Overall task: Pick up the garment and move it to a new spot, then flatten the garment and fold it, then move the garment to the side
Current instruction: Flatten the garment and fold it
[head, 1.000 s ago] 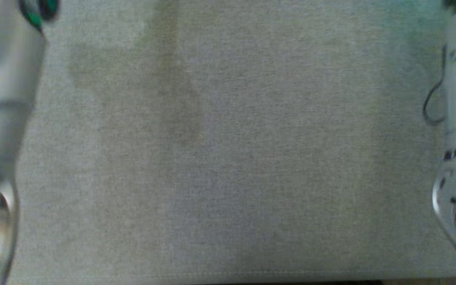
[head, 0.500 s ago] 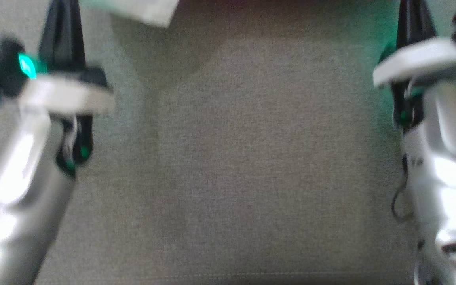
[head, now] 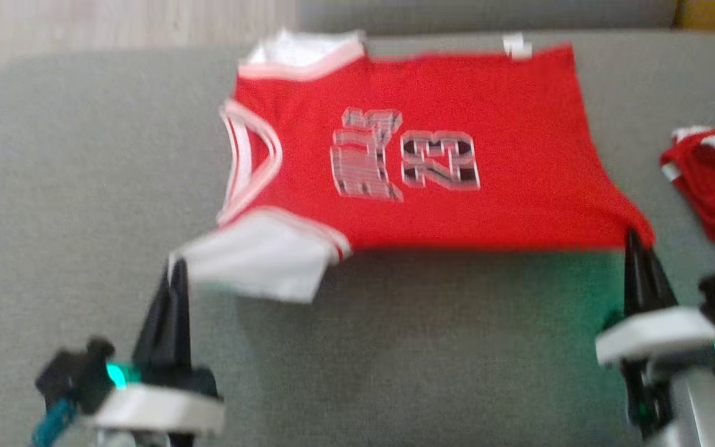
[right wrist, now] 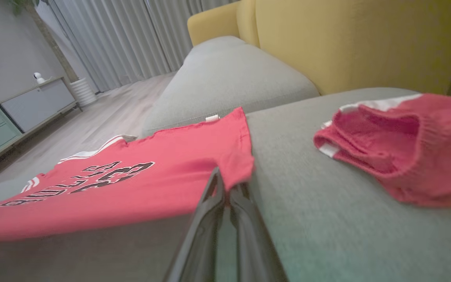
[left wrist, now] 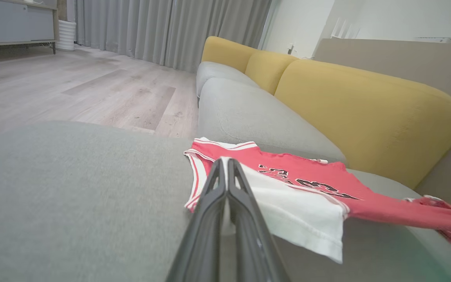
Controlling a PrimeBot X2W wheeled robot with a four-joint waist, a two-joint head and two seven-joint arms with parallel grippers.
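The head view is blurred, so the print on the chest of the red jersey (head: 432, 155) smears into pale and dark blocks. We make out two digits but cannot read the lettering beside them. The jersey lies spread toward 12 o'clock on the grey cushion (head: 426, 347), with its neck and white-trimmed armhole at 9 o'clock and its hem at 3 o'clock. A white sleeve (head: 258, 264) sticks out of its near edge. Another white piece at the far shoulder is partly tucked behind the red cloth, and we cannot tell its shape.

At 7 o'clock the left fingers (head: 170, 304) are pressed together, pinching the corner of the white sleeve. At 4 o'clock the right fingers (head: 640, 273) are also pressed together, pinching the near hem corner. In the right wrist view that corner drapes over one fingertip and hides it. Both wrists are cut off by the bottom edge.

At 3 o'clock a second red garment (head: 714, 186) lies bunched up, well apart from the jersey and cut off by the frame. It looks like a pair of shorts.

The grey cushion belongs to a sofa with yellow back cushions (left wrist: 366, 105). Beyond it are a pale wood floor (left wrist: 73, 90), grey curtains (left wrist: 163, 27) and a low cabinet (right wrist: 33, 105) against the wall.
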